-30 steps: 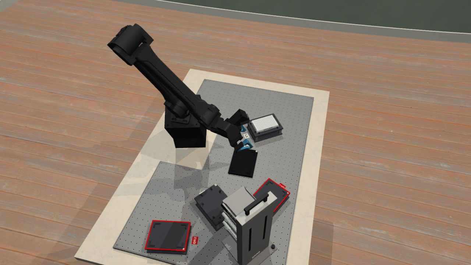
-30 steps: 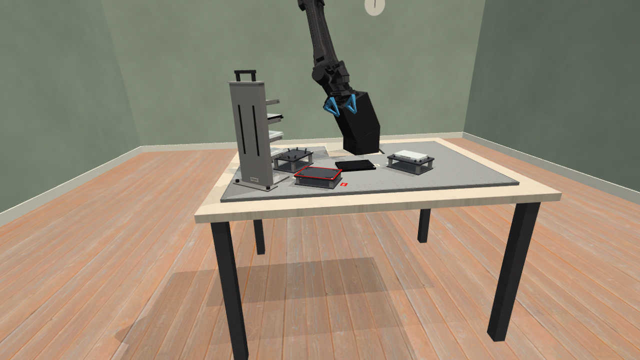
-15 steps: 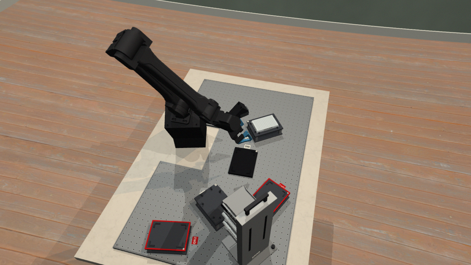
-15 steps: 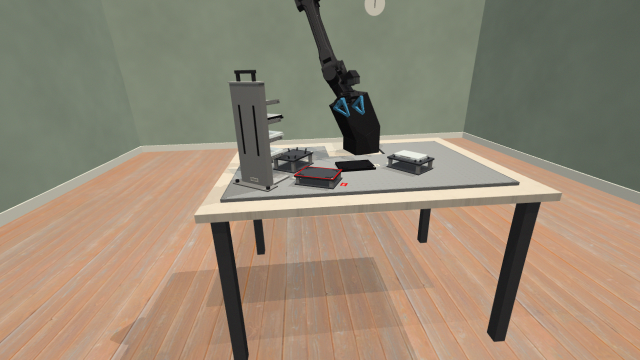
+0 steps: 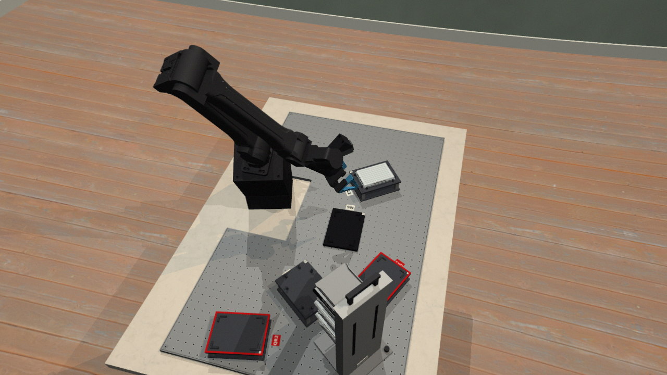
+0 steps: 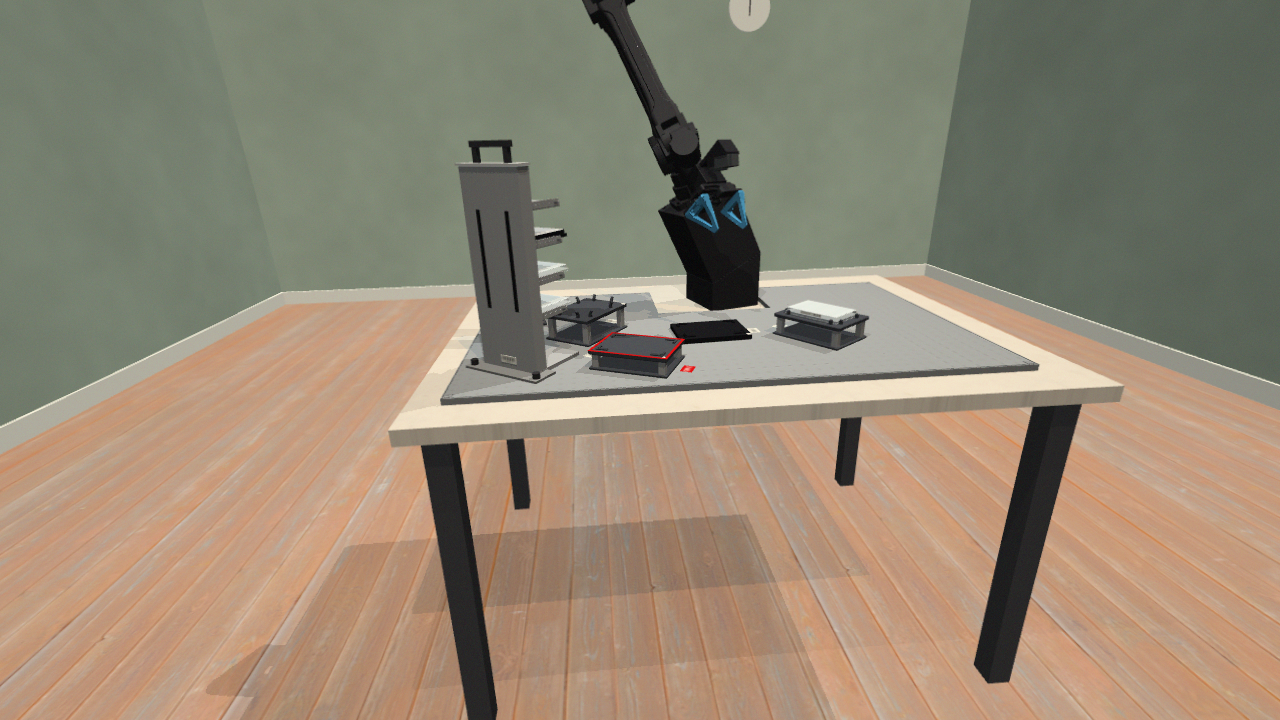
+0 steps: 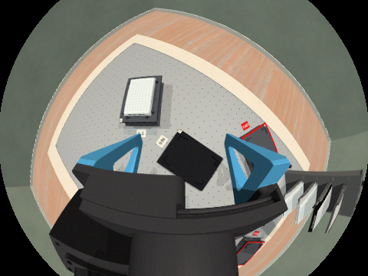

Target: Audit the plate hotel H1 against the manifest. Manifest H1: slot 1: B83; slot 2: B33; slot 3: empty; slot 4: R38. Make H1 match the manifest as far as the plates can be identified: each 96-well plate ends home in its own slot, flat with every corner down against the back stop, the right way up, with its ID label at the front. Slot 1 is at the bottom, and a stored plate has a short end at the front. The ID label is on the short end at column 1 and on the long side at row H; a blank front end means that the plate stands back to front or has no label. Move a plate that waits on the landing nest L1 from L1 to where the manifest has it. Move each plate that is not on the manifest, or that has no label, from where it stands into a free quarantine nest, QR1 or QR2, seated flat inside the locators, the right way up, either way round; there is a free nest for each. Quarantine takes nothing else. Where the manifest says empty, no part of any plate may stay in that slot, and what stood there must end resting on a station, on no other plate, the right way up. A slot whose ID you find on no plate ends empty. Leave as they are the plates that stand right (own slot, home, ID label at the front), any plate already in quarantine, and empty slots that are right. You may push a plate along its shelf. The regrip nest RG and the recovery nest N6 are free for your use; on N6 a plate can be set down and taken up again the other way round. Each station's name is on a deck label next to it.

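Observation:
A white 96-well plate lies flat on the raised landing nest; it also shows in the exterior view and the wrist view. The plate hotel stands at the near end of the deck, seen from its back in the exterior view; plates show on several of its shelves, their labels too small to read. My gripper with blue fingers hangs open and empty high above the deck, next to the landing nest and above the flat black N6 pad.
Quarantine nest QR2 with a red rim is empty at the near left. The other red-rimmed nest lies partly behind the hotel. The regrip nest with pins stands beside the hotel. The arm's base stands at the deck's left edge.

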Available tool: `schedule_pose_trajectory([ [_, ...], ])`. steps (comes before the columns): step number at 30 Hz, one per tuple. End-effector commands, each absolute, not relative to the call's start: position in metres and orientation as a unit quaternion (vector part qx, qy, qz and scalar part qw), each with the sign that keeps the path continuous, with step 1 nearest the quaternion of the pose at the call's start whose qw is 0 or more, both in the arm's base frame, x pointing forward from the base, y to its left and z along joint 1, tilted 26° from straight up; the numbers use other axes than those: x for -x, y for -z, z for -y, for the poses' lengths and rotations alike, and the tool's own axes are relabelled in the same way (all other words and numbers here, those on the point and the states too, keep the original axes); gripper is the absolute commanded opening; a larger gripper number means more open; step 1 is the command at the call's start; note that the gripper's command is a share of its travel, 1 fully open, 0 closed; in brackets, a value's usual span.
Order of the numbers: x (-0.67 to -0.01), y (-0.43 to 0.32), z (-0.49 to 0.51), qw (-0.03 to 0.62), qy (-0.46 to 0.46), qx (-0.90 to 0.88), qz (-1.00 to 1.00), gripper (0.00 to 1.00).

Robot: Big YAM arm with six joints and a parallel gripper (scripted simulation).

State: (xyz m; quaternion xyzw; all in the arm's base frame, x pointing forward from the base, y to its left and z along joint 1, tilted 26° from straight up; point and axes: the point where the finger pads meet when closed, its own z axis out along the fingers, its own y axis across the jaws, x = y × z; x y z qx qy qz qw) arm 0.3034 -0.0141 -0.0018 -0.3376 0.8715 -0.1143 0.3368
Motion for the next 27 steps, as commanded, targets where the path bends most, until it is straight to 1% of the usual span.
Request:
schedule_pose_trajectory([
  [1,-0.308,0.002,0.001,0.352,0.107,0.326,-0.871,1.00],
  [21,-0.289,0.027,-0.049,0.353,0.105,0.325,-0.871,1.00],
  [24,-0.294,0.025,-0.054,0.359,0.106,0.324,-0.869,1.00],
  [27,-0.283,0.033,-0.060,0.353,0.105,0.325,-0.871,1.00],
])
